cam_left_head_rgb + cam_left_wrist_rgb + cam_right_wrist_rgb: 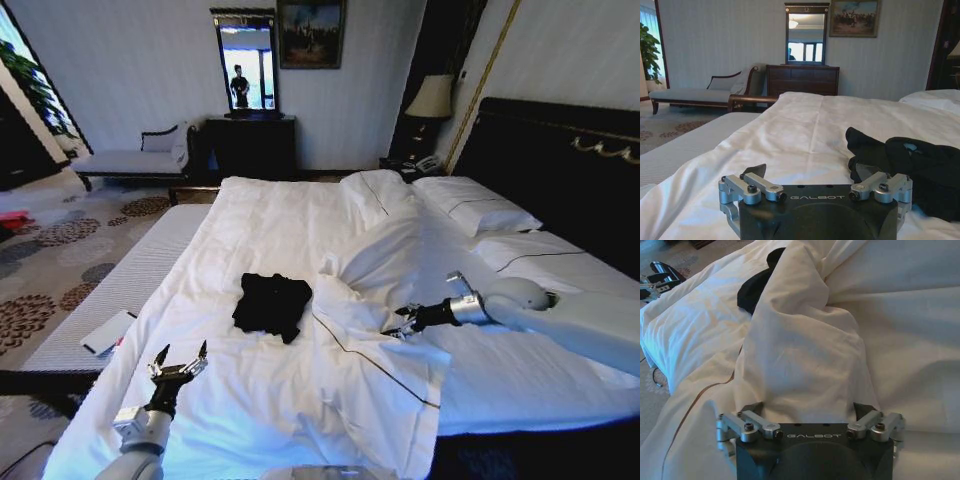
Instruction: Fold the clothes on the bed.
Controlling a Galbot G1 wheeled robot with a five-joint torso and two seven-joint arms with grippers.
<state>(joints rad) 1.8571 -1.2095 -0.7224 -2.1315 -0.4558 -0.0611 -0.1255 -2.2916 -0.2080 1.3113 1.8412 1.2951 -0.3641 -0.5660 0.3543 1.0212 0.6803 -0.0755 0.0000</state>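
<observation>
On the bed [300, 400], crumpled black T-shirt [272, 305], both claws spread

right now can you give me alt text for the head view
A crumpled black cotton T-shirt lies on a large bed with a white duvet. The open left gripper hovers near the bed's front edge, the open right gripper beside a raised duvet fold.

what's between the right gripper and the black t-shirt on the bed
A bunched-up fold of the white duvet rises between the right gripper and the black T-shirt; in the right wrist view it hides most of the shirt.
</observation>
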